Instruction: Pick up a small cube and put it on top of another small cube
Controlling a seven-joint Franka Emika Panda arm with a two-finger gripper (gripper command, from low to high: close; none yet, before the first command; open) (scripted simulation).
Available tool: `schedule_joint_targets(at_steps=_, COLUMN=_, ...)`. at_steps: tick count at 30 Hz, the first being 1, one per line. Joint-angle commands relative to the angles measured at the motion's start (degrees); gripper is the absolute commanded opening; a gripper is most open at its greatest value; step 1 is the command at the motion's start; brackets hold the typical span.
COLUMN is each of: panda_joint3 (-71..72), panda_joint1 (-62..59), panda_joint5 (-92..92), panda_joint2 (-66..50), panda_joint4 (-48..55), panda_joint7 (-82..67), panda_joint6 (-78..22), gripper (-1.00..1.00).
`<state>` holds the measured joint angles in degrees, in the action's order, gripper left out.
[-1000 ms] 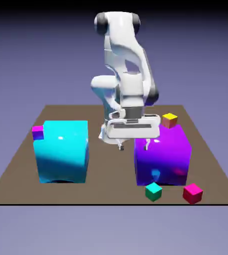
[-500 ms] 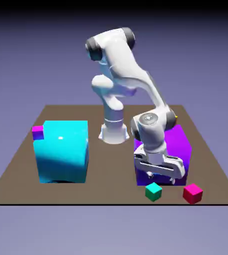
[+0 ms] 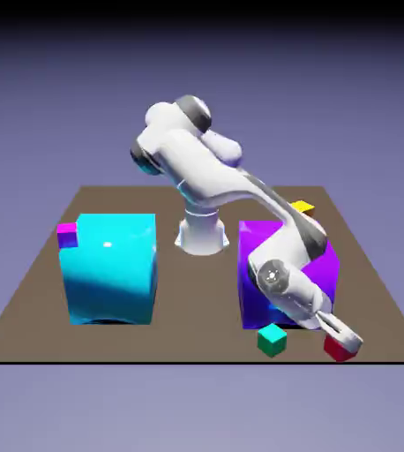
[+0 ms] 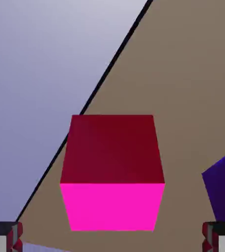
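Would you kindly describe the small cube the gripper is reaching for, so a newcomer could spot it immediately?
Find the big purple cube on the exterior view's right. At the table's near edge below it sit two small cubes. The target is the pink-red cube under the open gripper, right of the green cube.

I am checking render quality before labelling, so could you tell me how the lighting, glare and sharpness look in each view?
Exterior view: sharp, no blur; white glare spots on the cyan cube, uneven sheen on the purple cube, backdrop darkening toward the top. Hand view: crisp; the magenta cube shows one bright face and one much darker face; the open hand tips sit at the bottom corners.
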<state>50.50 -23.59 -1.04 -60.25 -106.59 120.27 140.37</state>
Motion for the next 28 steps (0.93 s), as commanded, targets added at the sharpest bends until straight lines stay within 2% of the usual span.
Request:
schedule_joint_targets(at_steps=1, panda_joint3=-1.1, panda_joint1=1.7, panda_joint5=-0.5, panda_joint2=-1.7, panda_joint4=0.4, panda_joint7=-0.1, panda_joint6=1.8, gripper=0.0)
schedule_joint_targets(at_steps=2, panda_joint3=-1.1, panda_joint1=1.7, panda_joint5=-0.5, panda_joint2=-1.7, panda_joint4=0.4, panda_joint7=-0.1, panda_joint6=1.8, gripper=-1.0)
schedule_joint_targets(at_steps=7, panda_joint3=2.5, panda_joint1=-3.9, panda_joint5=1.1, panda_joint2=4.1, panda_joint4=-0.9, panda_joint7=0.1, panda_joint6=-4.3, gripper=-1.0)
schedule_joint_targets(at_steps=19, panda_joint3=-19.2, panda_joint1=0.0, panda_joint5=21.4, panda_joint2=26.6, panda_joint4=-3.2, panda_joint7=-29.8, panda_joint6=-27.4, gripper=-1.0)
schedule_joint_targets(at_steps=21, panda_joint3=-19.5, panda_joint1=0.1, panda_joint5=21.7, panda_joint2=26.9, panda_joint4=-3.3, panda_joint7=-30.2, panda_joint6=-27.8, gripper=-1.0)
schedule_joint_targets(at_steps=25, panda_joint3=-19.7, panda_joint1=2.7, panda_joint5=22.0, panda_joint2=22.5, panda_joint4=-7.0, panda_joint7=-31.3, panda_joint6=-19.3, gripper=-1.0)
schedule_joint_targets(at_steps=26, panda_joint3=-19.7, panda_joint1=2.7, panda_joint5=22.0, panda_joint2=22.5, panda_joint4=-7.0, panda_joint7=-31.3, panda_joint6=-19.2, gripper=1.0)
schedule_joint_targets(at_steps=28, panda_joint3=-19.7, panda_joint1=2.0, panda_joint5=21.9, panda_joint2=23.8, panda_joint4=-5.9, panda_joint7=-31.0, panda_joint6=-21.7, gripper=1.0)
